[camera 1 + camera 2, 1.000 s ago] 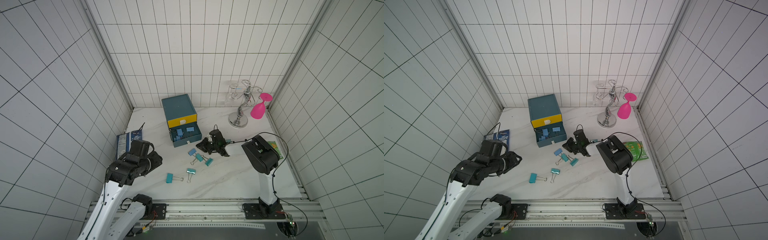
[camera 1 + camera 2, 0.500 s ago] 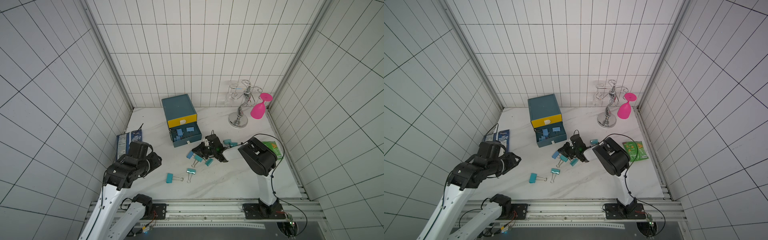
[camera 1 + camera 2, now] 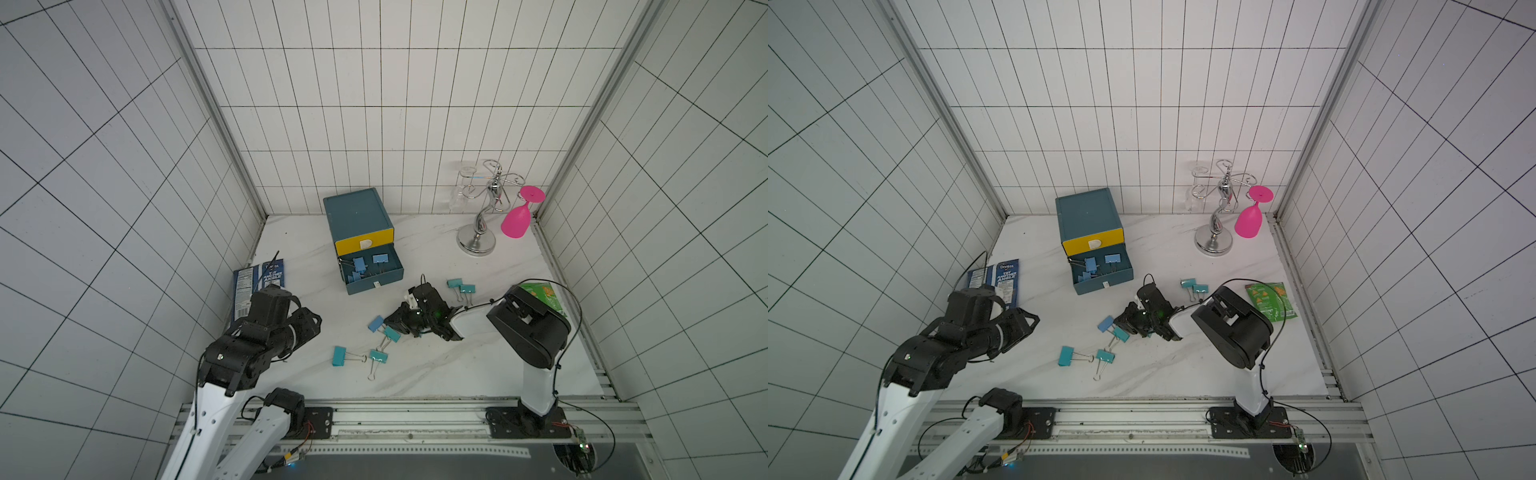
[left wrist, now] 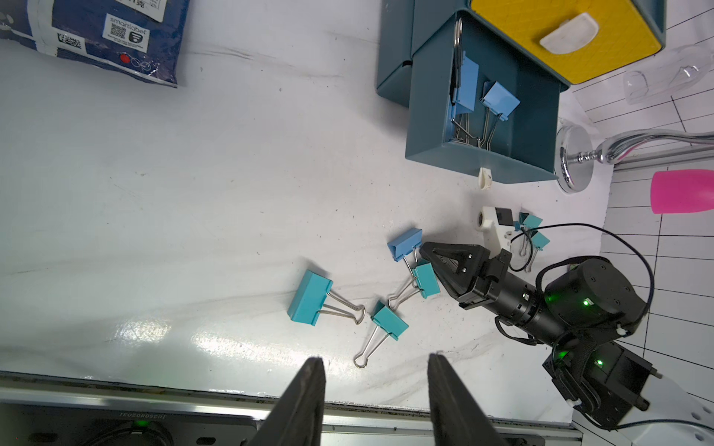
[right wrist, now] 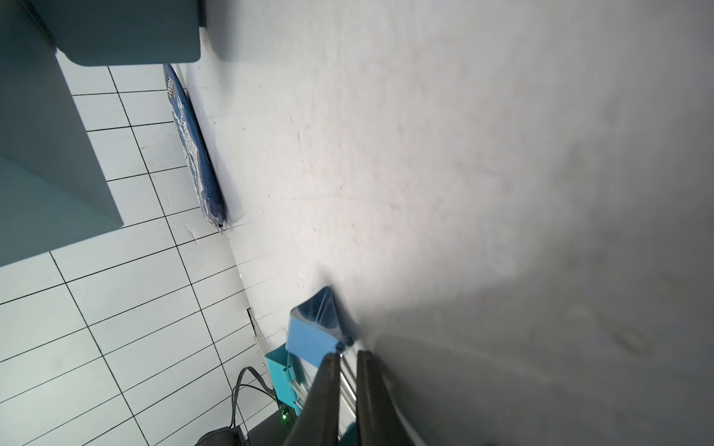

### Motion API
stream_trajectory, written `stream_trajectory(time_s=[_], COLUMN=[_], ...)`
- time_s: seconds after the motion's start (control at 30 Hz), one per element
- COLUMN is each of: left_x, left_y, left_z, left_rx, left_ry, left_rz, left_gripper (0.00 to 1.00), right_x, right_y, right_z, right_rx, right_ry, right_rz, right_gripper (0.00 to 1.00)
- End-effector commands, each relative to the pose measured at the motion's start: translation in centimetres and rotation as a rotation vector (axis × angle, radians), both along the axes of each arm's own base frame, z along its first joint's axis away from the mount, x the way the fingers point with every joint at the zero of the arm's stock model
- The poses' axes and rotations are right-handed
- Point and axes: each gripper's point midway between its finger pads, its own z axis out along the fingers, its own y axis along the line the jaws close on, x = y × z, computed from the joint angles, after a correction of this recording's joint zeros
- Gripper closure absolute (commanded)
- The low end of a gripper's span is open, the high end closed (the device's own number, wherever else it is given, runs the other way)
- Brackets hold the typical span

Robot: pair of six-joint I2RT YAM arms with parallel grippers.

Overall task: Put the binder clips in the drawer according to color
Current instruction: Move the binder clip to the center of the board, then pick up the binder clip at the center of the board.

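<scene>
My R claw is nearly shut, pinching the wire handles of the lt-blue clip, low on the table. One teal clip lies just beside at 7 o'clock, w/ two more teal clips beyond. The open drawer is at 11 w/ lt-blue ones inside and the yellow drawer above it shut; L claw is at 9, well apart, jaws part open, holding nothing.

Clips in and before drawer

Even bright light, blurry right-wrist view
</scene>
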Motion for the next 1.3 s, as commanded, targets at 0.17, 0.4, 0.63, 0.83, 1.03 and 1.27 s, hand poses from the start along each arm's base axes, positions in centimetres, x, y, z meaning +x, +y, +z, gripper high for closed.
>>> stream_trajectory(time_s=[0.17,0.4,0.63,0.83,1.03,1.27], left_x=[-0.3,-0.6,-0.6,-1.0,-1.7,-2.7], left_y=[-0.1,0.0,0.1,0.5,1.0,1.9], left_z=[0.0,0.1,0.5,0.9,1.2,1.5], left_rx=[-0.029,-0.042,-0.05,-0.047,-0.036,-0.02], left_ry=[-0.002,-0.013,-0.031,-0.041,-0.043,-0.054], left_rz=[0.013,0.026,0.04,0.054,0.07,0.102], left_gripper=[0.53,0.53,0.53,0.52,0.51,0.51], right_x=[-2.9,-5.8,-6.3,-5.2,-4.2,-3.6], right_y=[-2.1,-2.9,-4.4,-4.5,-3.1,-0.9], right_z=[0.8,0.2,1.3,3.6,5.5,6.0], right_rx=[-0.207,-0.312,-0.443,-0.522,-0.556,-0.61], right_ry=[-0.08,-0.095,-0.213,-0.382,-0.546,-0.681], right_rz=[0.158,0.272,0.361,0.453,0.565,0.692], right_gripper=[0.86,0.85,0.75,0.54,0.36,0.28])
